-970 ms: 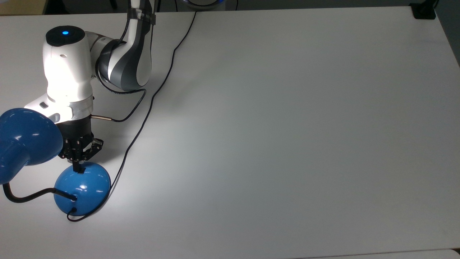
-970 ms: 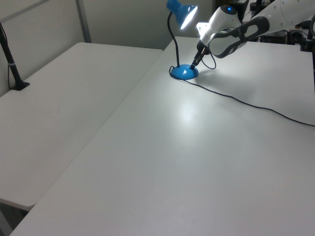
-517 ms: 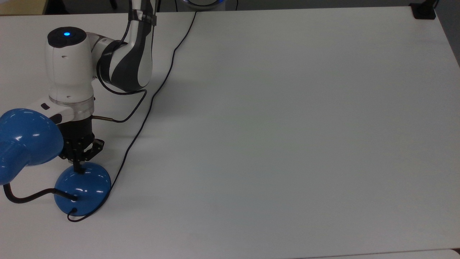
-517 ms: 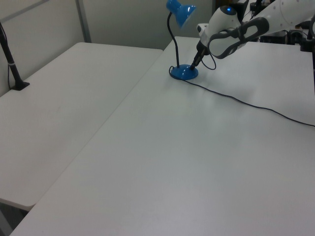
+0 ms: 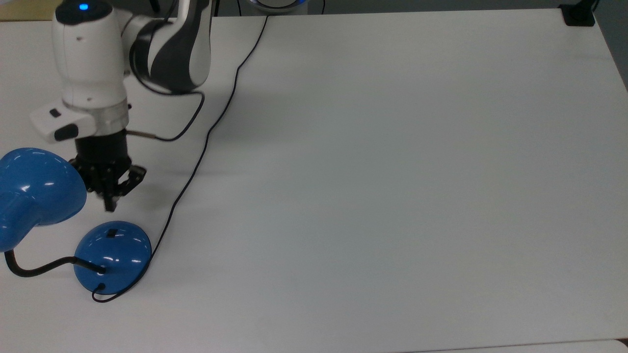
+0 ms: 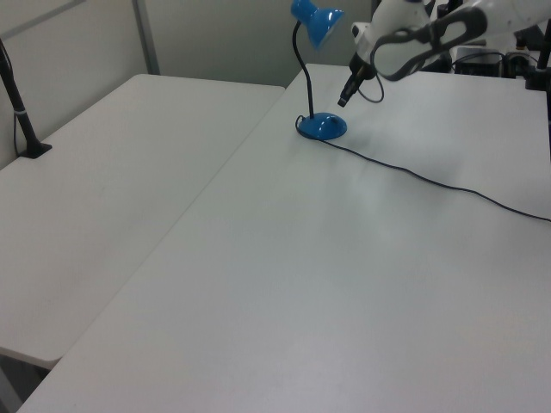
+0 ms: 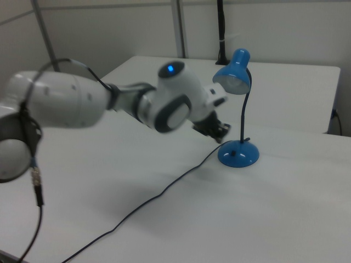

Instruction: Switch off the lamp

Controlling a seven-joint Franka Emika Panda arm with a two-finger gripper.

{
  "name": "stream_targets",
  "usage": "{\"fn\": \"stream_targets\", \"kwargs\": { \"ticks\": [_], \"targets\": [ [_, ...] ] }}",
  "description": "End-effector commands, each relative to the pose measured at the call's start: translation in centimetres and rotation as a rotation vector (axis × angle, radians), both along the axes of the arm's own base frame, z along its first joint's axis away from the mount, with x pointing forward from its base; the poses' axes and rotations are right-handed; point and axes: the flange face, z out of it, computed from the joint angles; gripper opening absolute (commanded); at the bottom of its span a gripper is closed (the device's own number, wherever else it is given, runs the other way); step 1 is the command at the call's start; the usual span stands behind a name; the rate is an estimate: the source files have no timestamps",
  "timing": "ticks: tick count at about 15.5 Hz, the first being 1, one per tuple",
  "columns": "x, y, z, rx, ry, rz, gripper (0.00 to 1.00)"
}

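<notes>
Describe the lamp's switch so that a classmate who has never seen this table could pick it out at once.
Start at the white table and find the blue lamp near the top view's left edge. On its dome-shaped base sits the switch, a small black rectangle on the side facing the gripper: the only dark patch on the glossy blue dome besides the gooseneck and cord entries.

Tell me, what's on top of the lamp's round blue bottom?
A small black switch sits on the lamp's base, and the black neck and cord plug into it. The table under the base is hidden.
</notes>
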Motion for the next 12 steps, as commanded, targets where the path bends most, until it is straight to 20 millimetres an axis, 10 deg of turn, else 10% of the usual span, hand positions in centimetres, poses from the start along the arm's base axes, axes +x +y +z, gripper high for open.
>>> {"fn": "stream_targets", "kwargs": {
  "ticks": [1, 4, 6, 7, 12],
  "targets": [
    [-4.3, 6.8, 6.7, 0.138, 0.172, -0.089, 0.0],
    [-8.3, 10.5, 11.5, 0.147, 0.363, -0.064, 0.11],
    [-11.3, 12.0, 15.3, 0.152, 0.433, -0.036, 0.5],
    [-12.9, 12.9, 17.1, 0.156, 0.46, -0.021, 0.95],
    [-16.1, 12.2, 20.1, 0.177, 0.502, -0.045, 1.0]
  ]
}}
